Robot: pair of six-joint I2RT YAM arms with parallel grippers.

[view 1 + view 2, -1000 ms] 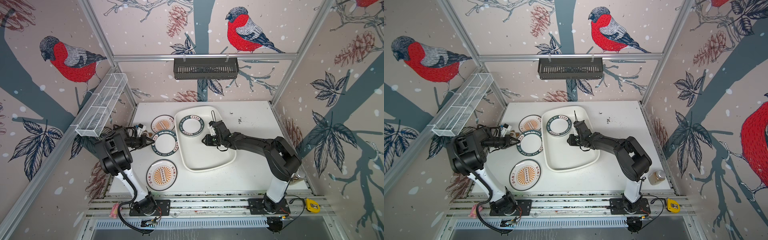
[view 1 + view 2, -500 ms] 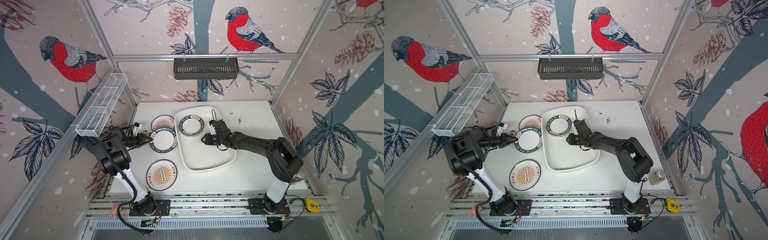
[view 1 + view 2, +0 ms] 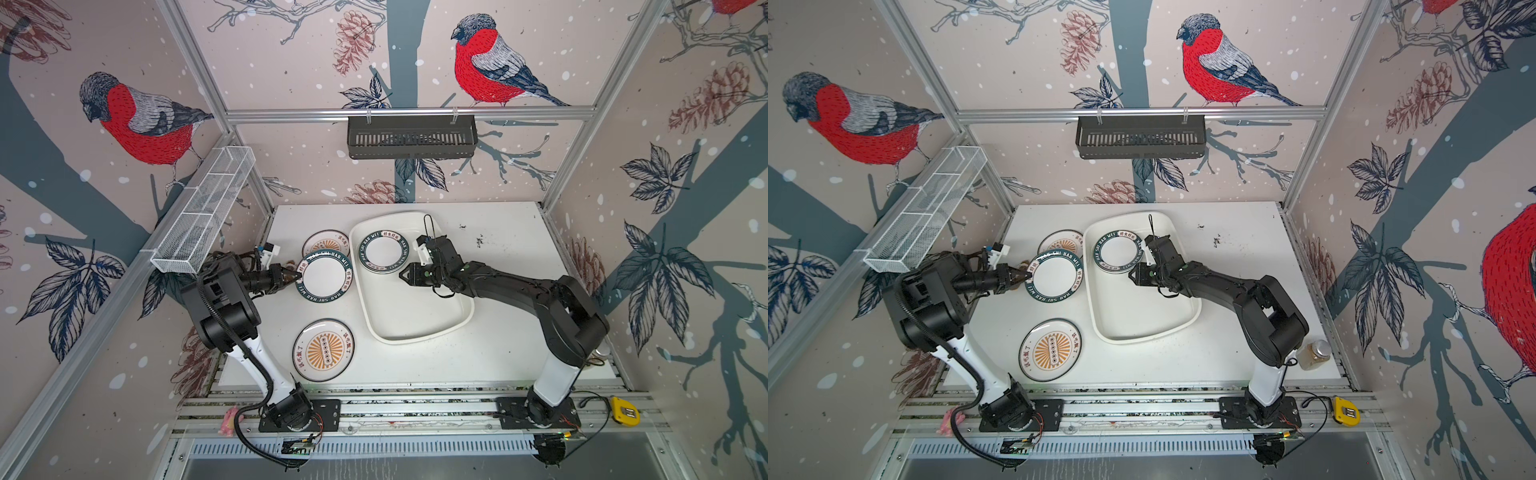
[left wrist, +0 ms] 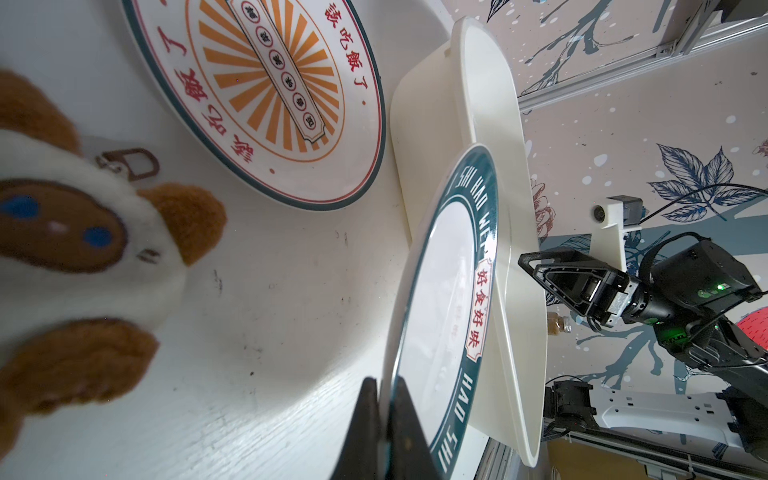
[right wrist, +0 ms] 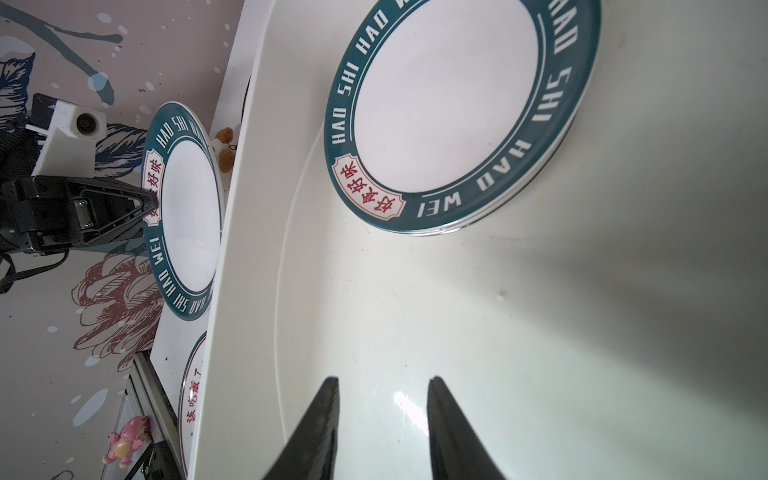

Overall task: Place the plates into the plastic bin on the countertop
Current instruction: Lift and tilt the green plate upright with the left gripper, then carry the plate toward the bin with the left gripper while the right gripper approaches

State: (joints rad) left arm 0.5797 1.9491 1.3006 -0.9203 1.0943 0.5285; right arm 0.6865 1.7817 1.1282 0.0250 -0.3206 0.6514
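Left wrist view: left gripper (image 4: 384,382) pinches the green-rimmed plate (image 4: 432,316) by its edge, raised, probably to clear the plastic bin (image 4: 490,104) rim; right gripper (image 5: 383,380) hovers half-open, empty.

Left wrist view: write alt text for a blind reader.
The left gripper pinches the rim of a green-rimmed plate beside the plastic bin. An orange sunburst plate and a brown-and-white plush toy lie on the countertop; the right gripper shows beyond the bin.

Far sunburst plate (image 3: 320,243) half hidden under held green-rimmed plate (image 3: 325,276); plush toy (image 4: 75,232) blurred.
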